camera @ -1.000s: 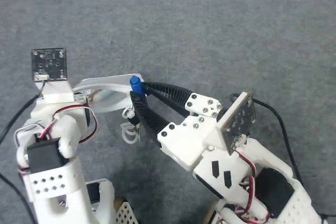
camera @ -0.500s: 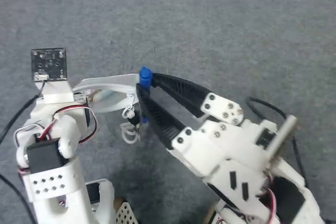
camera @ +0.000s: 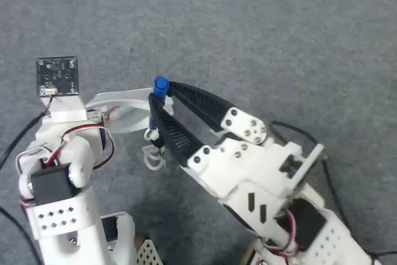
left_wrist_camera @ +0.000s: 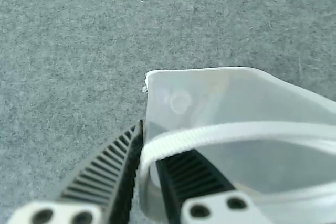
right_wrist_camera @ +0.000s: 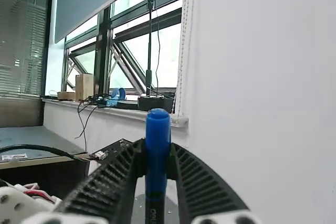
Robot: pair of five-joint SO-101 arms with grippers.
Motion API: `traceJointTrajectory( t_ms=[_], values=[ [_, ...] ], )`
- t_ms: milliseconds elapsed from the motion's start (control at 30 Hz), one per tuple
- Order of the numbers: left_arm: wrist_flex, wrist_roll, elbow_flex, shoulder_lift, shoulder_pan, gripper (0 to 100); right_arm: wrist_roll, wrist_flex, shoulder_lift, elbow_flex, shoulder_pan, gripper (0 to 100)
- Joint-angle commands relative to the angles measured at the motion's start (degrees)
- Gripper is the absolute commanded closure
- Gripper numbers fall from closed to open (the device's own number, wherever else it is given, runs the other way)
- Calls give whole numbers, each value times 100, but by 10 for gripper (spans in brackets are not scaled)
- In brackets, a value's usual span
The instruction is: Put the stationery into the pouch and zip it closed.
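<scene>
While left gripper (left_wrist_camera: 145, 132) pinches pouch (left_wrist_camera: 236, 95), right gripper (camera: 160, 93) clamps upright pen (camera: 161, 84)

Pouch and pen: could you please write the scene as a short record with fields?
surface: grey table
pouch: translucent white pouch, one edge clamped
left gripper: left gripper shut on the pouch's edge
pen: blue pen, upright, cap up
right gripper: right gripper shut on the blue pen, at the pouch's end in the high view
pen tip: hidden; cannot tell whether it is inside the pouch
</scene>
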Motion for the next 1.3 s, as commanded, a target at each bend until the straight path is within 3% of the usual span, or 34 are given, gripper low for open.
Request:
traceJointTrajectory(
  t_ms=[0,400,633,833,1267],
  values=[
    [-202,70,-22,-44,0,988,299,-655,-101,229,-48,992],
    [-211,70,-22,-44,0,988,290,-2440,-4,1327,-163,992],
    [-211,70,-22,-44,0,988,334,-3231,778,1653,-207,992],
    [-211,70,-22,-44,0,988,396,-3503,1411,1749,-207,992],
    [-211,70,-22,-26,0,988,1512,-3284,2246,2119,-224,992]
  ],
)
